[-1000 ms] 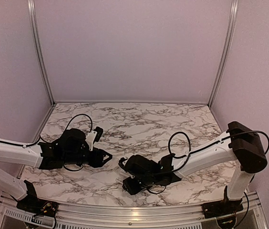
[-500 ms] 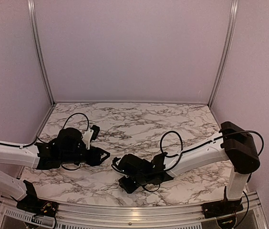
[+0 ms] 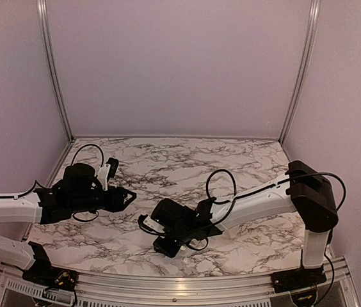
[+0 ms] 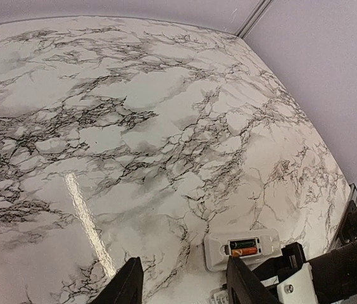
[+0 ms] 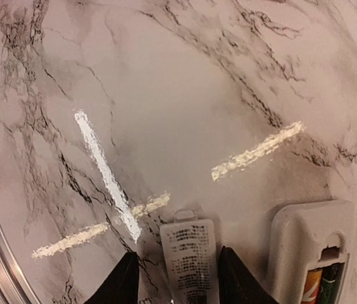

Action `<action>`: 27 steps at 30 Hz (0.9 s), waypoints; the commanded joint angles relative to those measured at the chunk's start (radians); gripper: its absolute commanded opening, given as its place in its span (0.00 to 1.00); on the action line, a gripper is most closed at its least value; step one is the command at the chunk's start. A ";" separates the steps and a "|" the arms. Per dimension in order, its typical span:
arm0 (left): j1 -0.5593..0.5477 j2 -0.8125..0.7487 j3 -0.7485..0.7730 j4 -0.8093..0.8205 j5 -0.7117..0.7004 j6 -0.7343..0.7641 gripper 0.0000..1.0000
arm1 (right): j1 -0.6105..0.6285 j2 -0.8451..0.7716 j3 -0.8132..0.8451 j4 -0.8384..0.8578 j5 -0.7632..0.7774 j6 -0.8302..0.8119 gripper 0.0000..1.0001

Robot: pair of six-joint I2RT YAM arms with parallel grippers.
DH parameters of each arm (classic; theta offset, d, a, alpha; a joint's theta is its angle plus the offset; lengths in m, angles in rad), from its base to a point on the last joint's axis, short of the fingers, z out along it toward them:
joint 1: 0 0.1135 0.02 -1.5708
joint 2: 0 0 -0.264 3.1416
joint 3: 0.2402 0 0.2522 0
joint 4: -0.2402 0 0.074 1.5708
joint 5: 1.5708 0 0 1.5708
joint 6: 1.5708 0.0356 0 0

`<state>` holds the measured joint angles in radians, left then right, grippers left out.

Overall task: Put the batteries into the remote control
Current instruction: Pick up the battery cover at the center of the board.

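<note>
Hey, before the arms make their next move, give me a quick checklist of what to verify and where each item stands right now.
1. Batteries seated in the remote control: ok, two lie side by side in its open recess.
2. Battery polarity: cannot tell.
3. Cover off and reachable: ok, it lies flat beside the remote.
4. Right gripper lined up on the cover: ok, fingers straddle it, not clamped.
5. Left gripper free: ok, open and empty.

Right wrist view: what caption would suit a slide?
Pincer straddling a small ribbed white cover on the marble table, beside the remote with batteries inside.
</note>
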<state>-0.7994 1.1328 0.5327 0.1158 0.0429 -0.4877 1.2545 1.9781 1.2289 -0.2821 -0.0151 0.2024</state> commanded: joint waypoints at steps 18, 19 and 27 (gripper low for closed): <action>0.083 -0.019 -0.004 -0.067 0.016 0.004 0.48 | 0.008 0.165 0.158 -0.333 0.042 -0.192 0.25; 0.084 -0.015 -0.002 -0.065 0.017 0.004 0.48 | 0.007 0.158 0.153 -0.325 0.035 -0.192 0.22; 0.085 0.007 0.003 -0.028 0.021 0.006 0.48 | -0.059 -0.058 0.035 -0.036 -0.006 -0.153 0.05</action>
<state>-0.7204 1.1259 0.5327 0.0711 0.0521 -0.4904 1.2434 2.0312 1.3422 -0.4065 0.0120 0.0254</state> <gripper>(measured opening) 0.478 0.214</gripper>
